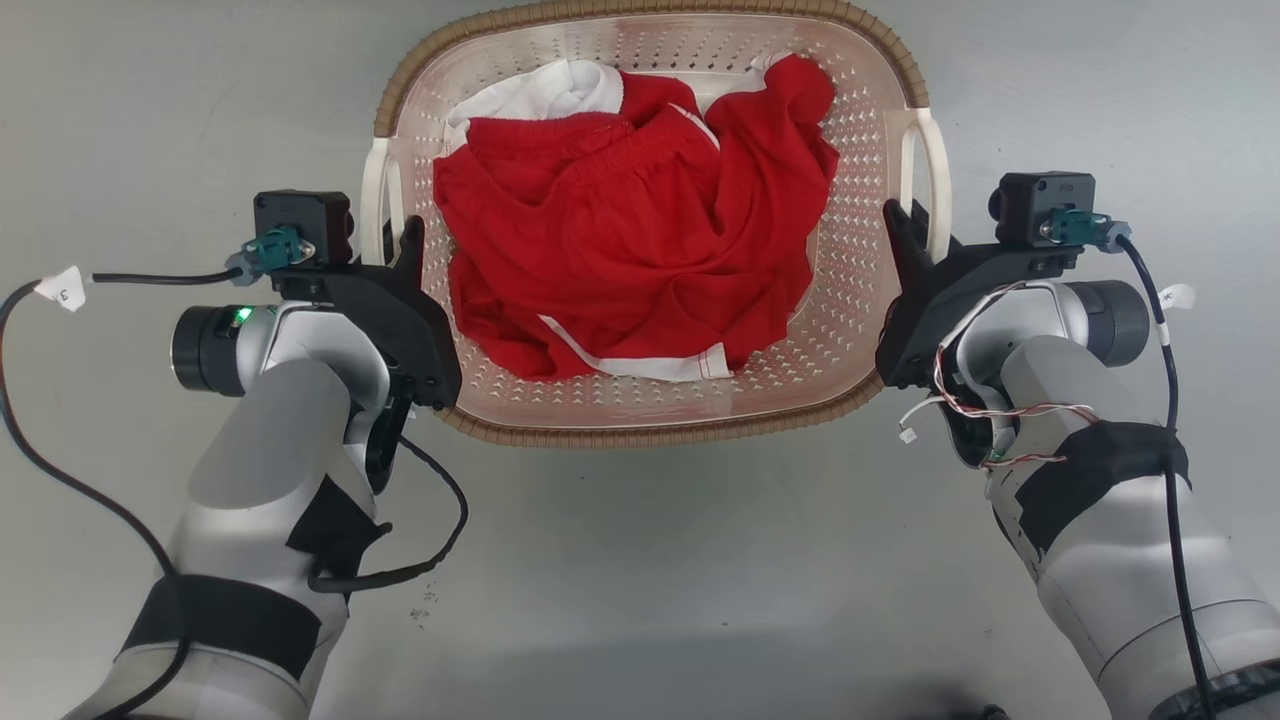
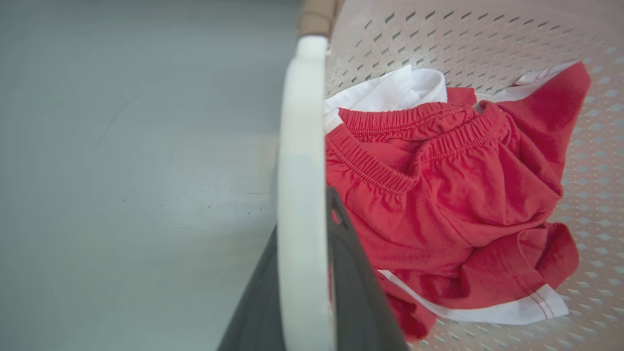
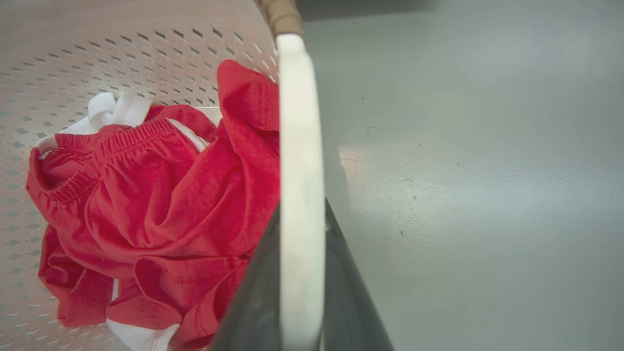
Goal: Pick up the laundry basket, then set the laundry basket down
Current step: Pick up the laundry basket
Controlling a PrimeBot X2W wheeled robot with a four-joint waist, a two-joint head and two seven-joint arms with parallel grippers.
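Note:
The laundry basket (image 1: 860,330) is cream with perforated walls and a brown woven rim, at the top middle of the head view. Red clothes (image 1: 640,250) and a white garment (image 1: 550,90) lie inside it. My left gripper (image 1: 400,240) is at the basket's white left handle (image 1: 372,200), and in the left wrist view that handle (image 2: 302,146) runs between the gripper's (image 2: 304,214) two dark fingers. My right gripper (image 1: 905,220) is at the white right handle (image 1: 938,170), and the right wrist view shows this handle (image 3: 300,146) clamped in the gripper (image 3: 302,207). I cannot tell whether the basket is off the floor.
A smooth grey floor (image 1: 640,580) surrounds the basket on all visible sides. Black cables (image 1: 440,540) hang from both forearms, one on the left near the basket's front rim (image 1: 650,435).

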